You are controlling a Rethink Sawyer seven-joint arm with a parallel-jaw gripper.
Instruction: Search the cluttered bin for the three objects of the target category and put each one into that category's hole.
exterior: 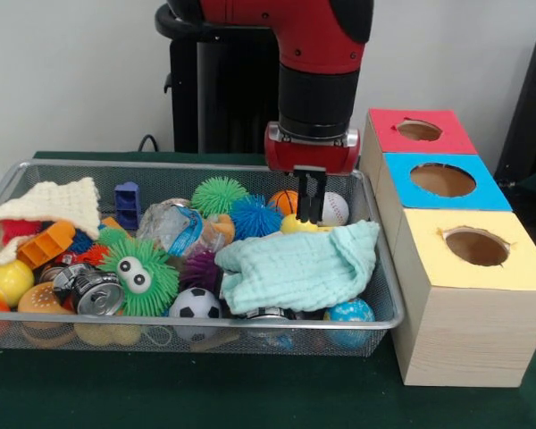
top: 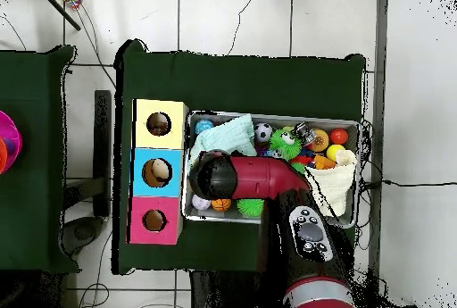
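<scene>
Front view: narrow, empty claw over wire bin on green tabletop.

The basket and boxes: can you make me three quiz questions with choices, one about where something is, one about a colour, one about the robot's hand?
1. Where does the mint cloth lie?
A. in the basket
B. on the yellow box
C. on the floor

2. What colour is the middle box?
A. green
B. blue
C. white

3. What does the hand hold?
A. a can
B. a ball
C. nothing that shows

Answers: 1 A, the cloth lies on the toys at the basket's box end. 2 B, blue sits between the red box and the yellow one. 3 C, the hand hangs above the cloth, with nothing in it.
</scene>
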